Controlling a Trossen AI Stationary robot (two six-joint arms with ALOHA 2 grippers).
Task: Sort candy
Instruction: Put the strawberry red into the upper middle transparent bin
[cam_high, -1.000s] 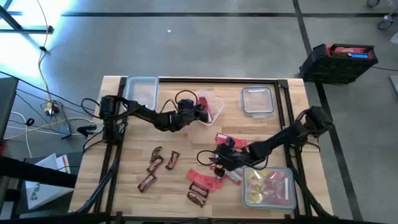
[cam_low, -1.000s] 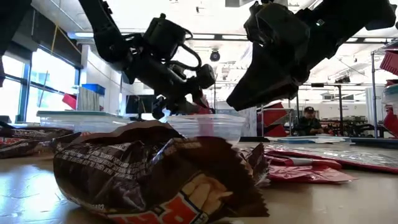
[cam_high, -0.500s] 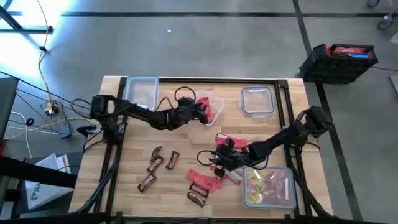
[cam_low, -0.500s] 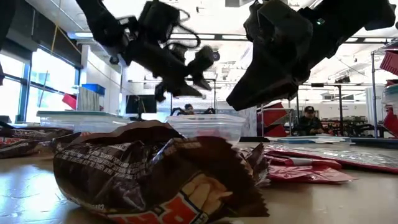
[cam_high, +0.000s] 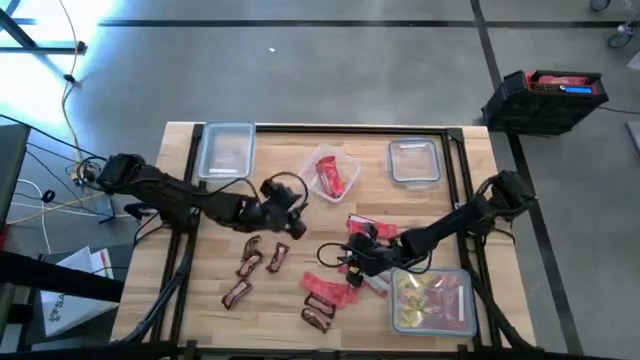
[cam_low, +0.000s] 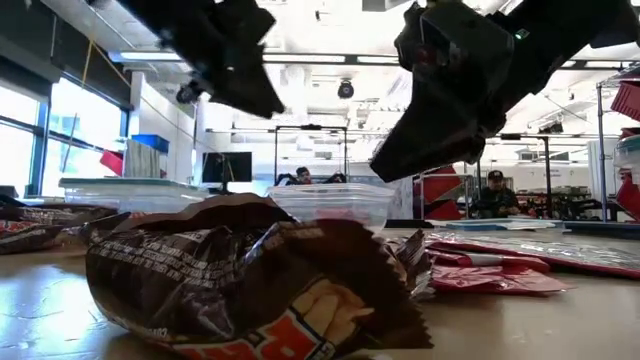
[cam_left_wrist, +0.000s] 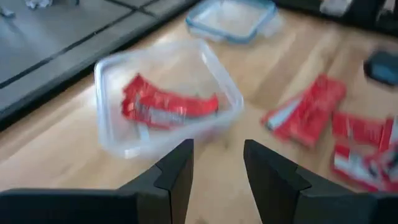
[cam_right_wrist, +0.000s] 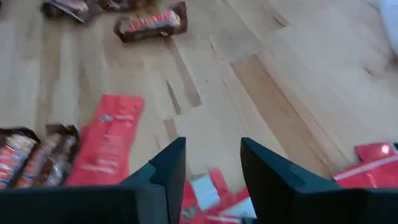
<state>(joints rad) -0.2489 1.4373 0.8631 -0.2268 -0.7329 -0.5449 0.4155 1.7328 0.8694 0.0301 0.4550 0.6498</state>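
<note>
1. We logged the candy on the bench (cam_high: 220, 220): dark brown mini bars (cam_high: 250, 260) at 7 o'clock, red packets (cam_high: 330, 290) at 6 o'clock, and one red packet in the clear tub (cam_high: 333, 175) near 12 o'clock.
2. Yellow and pink sweets lay in the container (cam_high: 432, 300) at 5 o'clock.
3. The left gripper (cam_high: 284, 212) hung empty, jaws parted, between tub and brown bars.
4. The right gripper (cam_high: 352, 262) hovered over the red packets, jaws released and empty.
5. We judged the brown bars nearest the left jaws, toward 7 o'clock from them, long axes running roughly 12 to 6.
6. The right arm was nearer the red packets.
</note>
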